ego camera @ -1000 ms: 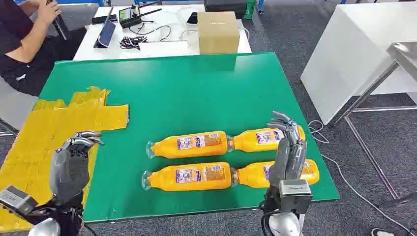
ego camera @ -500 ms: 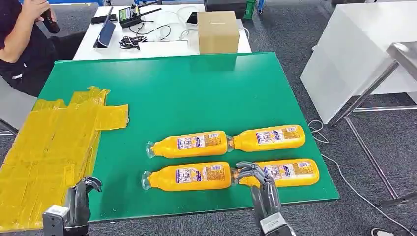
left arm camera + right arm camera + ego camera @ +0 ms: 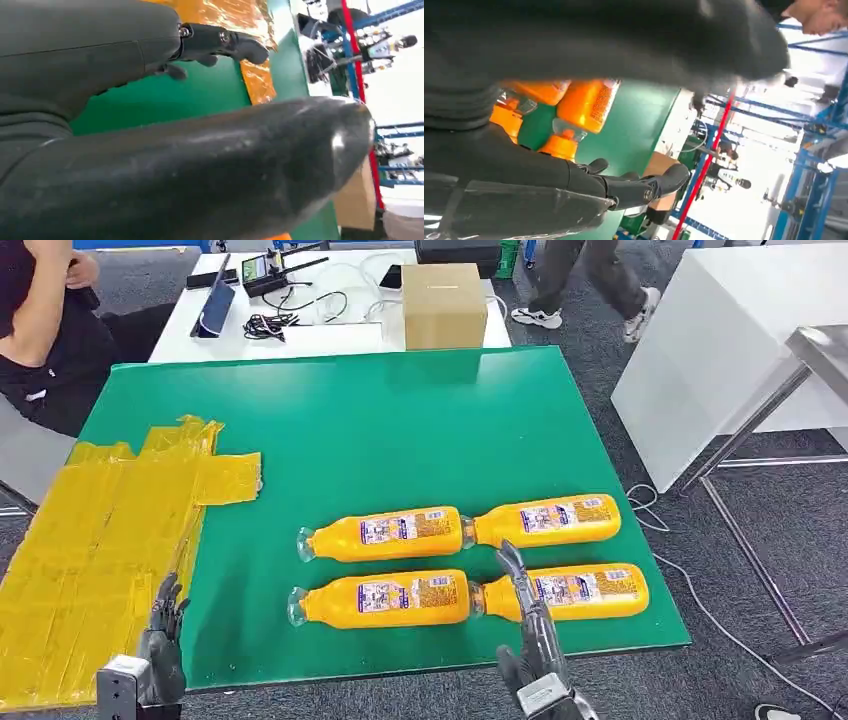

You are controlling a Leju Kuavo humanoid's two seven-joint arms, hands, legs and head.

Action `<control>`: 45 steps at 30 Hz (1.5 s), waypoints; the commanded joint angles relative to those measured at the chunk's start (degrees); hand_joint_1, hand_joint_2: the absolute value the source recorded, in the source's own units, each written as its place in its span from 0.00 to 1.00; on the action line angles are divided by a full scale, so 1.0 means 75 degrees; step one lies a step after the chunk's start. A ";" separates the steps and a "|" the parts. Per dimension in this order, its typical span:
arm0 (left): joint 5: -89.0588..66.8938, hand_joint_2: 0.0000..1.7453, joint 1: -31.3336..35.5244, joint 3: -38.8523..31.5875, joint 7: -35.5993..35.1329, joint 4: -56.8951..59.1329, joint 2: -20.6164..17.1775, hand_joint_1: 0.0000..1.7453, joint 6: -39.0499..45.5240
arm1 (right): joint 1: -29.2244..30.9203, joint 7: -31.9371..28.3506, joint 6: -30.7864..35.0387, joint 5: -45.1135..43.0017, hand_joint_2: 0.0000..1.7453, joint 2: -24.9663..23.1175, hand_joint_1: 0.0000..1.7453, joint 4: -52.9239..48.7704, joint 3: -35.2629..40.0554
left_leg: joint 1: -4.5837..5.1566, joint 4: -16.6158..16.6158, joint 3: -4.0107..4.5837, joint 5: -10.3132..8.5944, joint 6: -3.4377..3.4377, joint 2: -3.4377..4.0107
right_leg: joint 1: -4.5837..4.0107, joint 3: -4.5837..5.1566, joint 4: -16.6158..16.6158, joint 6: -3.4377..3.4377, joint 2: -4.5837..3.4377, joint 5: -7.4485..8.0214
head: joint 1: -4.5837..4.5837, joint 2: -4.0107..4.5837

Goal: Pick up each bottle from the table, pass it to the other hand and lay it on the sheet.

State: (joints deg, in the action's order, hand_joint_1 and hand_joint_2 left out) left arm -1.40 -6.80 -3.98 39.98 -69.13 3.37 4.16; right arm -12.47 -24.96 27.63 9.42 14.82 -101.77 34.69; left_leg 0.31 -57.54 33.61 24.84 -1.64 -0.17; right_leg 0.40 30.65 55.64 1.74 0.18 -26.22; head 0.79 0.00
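Orange, 4 bottles (image 3: 385, 534) lie on the green table (image 3: 400, 430) while both the left hand (image 3: 160, 645) and right hand (image 3: 528, 625) hover open-fingered, holding nothing.

The 4 orange bottles (image 3: 385, 535) on the green table carry printed labels, but the lettering is too small to read. No other text is legible.

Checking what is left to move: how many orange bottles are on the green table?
4, lying in two rows: far left, far right, near left, near right. None lies on the yellow sheet.
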 commanded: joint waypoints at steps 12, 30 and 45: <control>-0.0134 0.00 -0.1256 0.1393 0.0003 -0.2046 0.0125 0.00 0.0261 | -0.2991 0.5178 0.0868 0.5794 1.00 0.1659 0.00 -0.1846 -0.2545 | 0.0026 -0.0003 -0.0002 0.0025 0.0002 -0.0037 | 0.0030 -0.0008 -0.0003 0.0016 0.0036 -0.0027 | 0.0003 0.0000; -0.0405 0.00 -0.1185 0.1281 0.0003 -0.1818 0.0294 0.00 -0.0316 | -0.2895 0.4658 -0.0092 0.4965 1.00 0.1283 0.00 -0.1320 -0.4033 | 0.0010 0.0006 -0.0039 0.0022 0.0002 -0.0010 | 0.0012 0.0016 -0.0025 0.0015 0.0018 -0.0016 | 0.0003 0.0000; -0.0601 0.00 -0.1063 0.1706 -0.0360 -0.2163 0.0291 0.00 -0.0507 | -0.1465 0.3942 -0.1855 0.5833 1.00 0.0276 0.00 -0.0339 -0.4360 | 0.0012 0.0008 -0.0034 0.0011 -0.0005 0.0000 | 0.0013 0.0018 -0.0020 0.0019 0.0008 -0.0009 | 0.0006 0.0000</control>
State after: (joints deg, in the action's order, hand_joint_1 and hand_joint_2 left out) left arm -5.57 -16.45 7.21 38.10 -86.25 5.70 0.59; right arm -28.75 4.94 15.38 52.50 20.98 -110.88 1.57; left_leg 0.45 -57.54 33.41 24.94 -1.74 -0.22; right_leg 0.55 30.84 55.59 1.91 0.27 -26.34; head 0.83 0.00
